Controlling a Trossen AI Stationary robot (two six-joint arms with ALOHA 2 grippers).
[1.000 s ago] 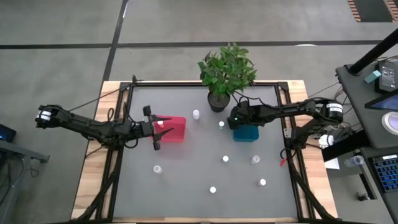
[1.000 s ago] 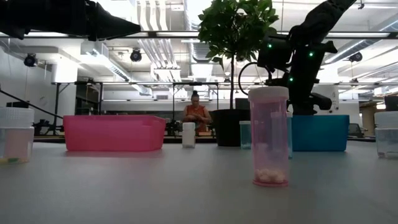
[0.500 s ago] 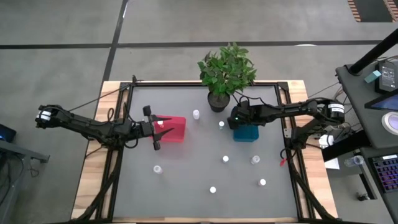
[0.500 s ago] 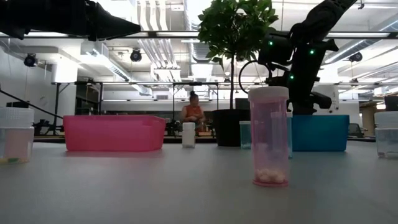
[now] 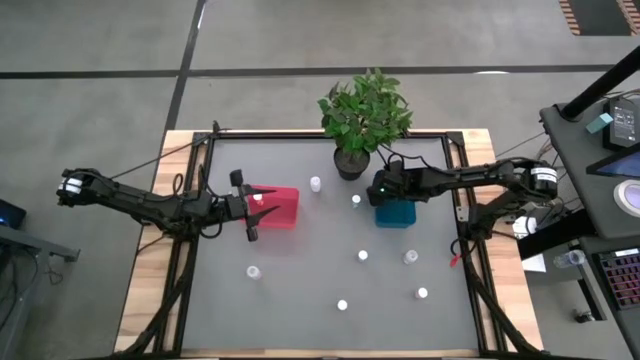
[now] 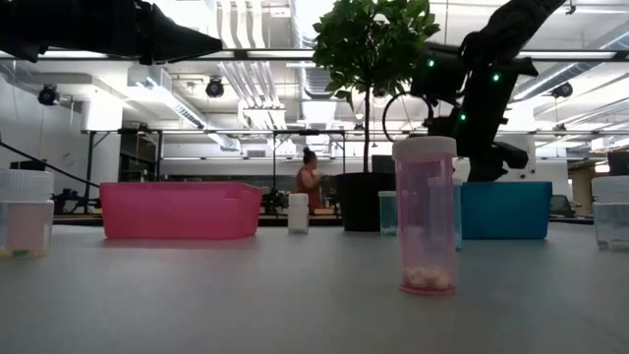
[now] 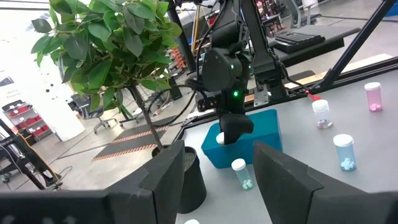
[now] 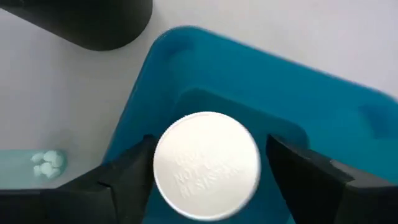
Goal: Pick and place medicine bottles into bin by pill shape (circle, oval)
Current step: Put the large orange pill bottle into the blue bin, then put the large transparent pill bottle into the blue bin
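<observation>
My right gripper [image 5: 385,189] hovers over the teal bin [image 5: 397,214] and is opening around a white-capped medicine bottle [image 8: 206,165]. It also shows in the left wrist view [image 7: 231,127]. My left gripper [image 5: 249,207] is open and empty beside the red bin [image 5: 280,207], at its left end. Several more bottles stand upright on the grey mat: near the plant pot [image 5: 316,184], beside the teal bin [image 5: 355,201], and toward the near edge [image 5: 362,256], [image 5: 410,257], [image 5: 253,271]. A pink-tinted bottle [image 6: 425,216] stands nearest the low camera. My right gripper has let go of the bottle at its white cap [image 8: 163,163], between its two fingers [image 8: 127,177], which point down from above. The bottle stands upright between the open fingers, over the teal bin's inside [image 8: 273,118]. Whether its base touches the bin floor is hidden by the cap.
A dark pot with a green plant [image 5: 352,160] stands right behind the teal bin. Two more bottles [image 5: 342,305], [image 5: 422,294] stand near the front edge. A black frame [image 5: 200,180] rims the mat. A person [image 6: 308,177] shows in the room beyond.
My right gripper has shifted very slightly up over the teal bin, the bottle still between its fingers. My left arm has kept still.
</observation>
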